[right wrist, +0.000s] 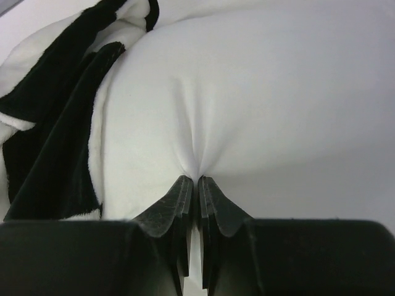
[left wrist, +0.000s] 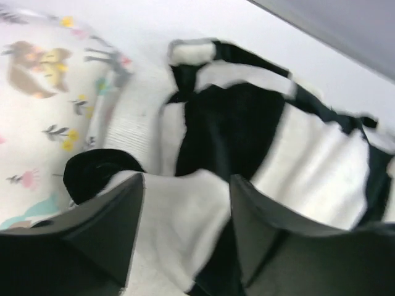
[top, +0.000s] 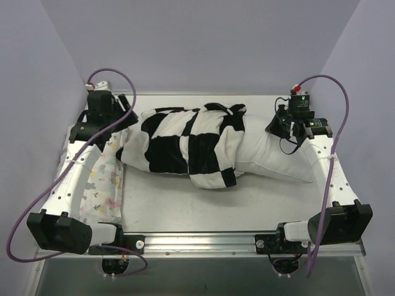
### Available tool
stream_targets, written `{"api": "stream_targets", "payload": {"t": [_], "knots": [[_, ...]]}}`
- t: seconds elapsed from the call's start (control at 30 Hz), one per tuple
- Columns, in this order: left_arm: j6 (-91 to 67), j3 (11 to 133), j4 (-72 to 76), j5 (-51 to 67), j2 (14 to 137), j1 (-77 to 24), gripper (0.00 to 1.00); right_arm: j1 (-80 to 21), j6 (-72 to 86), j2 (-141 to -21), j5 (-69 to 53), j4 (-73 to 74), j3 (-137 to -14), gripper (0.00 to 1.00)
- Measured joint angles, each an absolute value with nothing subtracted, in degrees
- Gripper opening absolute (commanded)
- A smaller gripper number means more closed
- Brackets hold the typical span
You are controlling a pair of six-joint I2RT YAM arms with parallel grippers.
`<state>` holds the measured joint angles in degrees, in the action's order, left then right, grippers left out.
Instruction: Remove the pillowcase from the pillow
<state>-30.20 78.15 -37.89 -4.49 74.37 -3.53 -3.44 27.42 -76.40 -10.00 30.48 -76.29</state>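
The black-and-white checked pillowcase covers the left part of the white pillow, whose bare right end sticks out. My right gripper is at that bare end. In the right wrist view it is shut on a pinched fold of the pillow, with the pillowcase's edge to the left. My left gripper is at the pillowcase's left end. In the left wrist view it is open, and pillowcase fabric lies beyond its fingertips.
A pale floral-print pillow lies along the table's left side beside the left arm; it also shows in the left wrist view. Purple cables loop around both arms. Walls close in the back and sides.
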Motion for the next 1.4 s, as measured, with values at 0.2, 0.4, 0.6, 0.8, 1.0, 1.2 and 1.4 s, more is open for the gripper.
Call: {"api": "stream_targets", "payload": {"t": [0.2, 0.4, 0.6, 0.8, 1.0, 1.2, 1.4], "knots": [[-28.0, 74.8, -34.7, -7.8, 71.2, -23.4, 0.88, -5.9, 26.7, -78.3, -3.8, 31.1, -76.3, 0.0], [-32.5, 59.9, -32.9, -14.0, 61.6, -41.2, 0.89, -7.7, 26.1, -79.0, -0.4, 31.1, -76.3, 0.0], [-40.0, 49.0, -32.0, -22.6, 60.0, -57.1, 0.9, -8.5, 25.2, -79.0, 1.0, 31.1, -76.3, 0.0], [-45.6, 45.0, -26.8, -27.6, 63.0, -62.2, 0.97, -9.2, 24.8, -78.7, 2.0, 30.8, -75.2, 0.0], [-48.3, 44.1, -20.6, -36.1, 68.5, -64.0, 0.98, -9.8, 24.2, -78.0, 2.6, 30.6, -74.4, 0.0], [-52.1, 45.5, -17.5, -46.3, 76.1, -64.1, 0.8, -11.0, 23.9, -78.0, 2.9, 30.6, -74.4, 0.0], [-55.2, 52.4, -20.5, -53.0, 82.6, -64.1, 0.0, -12.3, 23.6, -78.0, 3.7, 30.3, -74.3, 0.0]]}}
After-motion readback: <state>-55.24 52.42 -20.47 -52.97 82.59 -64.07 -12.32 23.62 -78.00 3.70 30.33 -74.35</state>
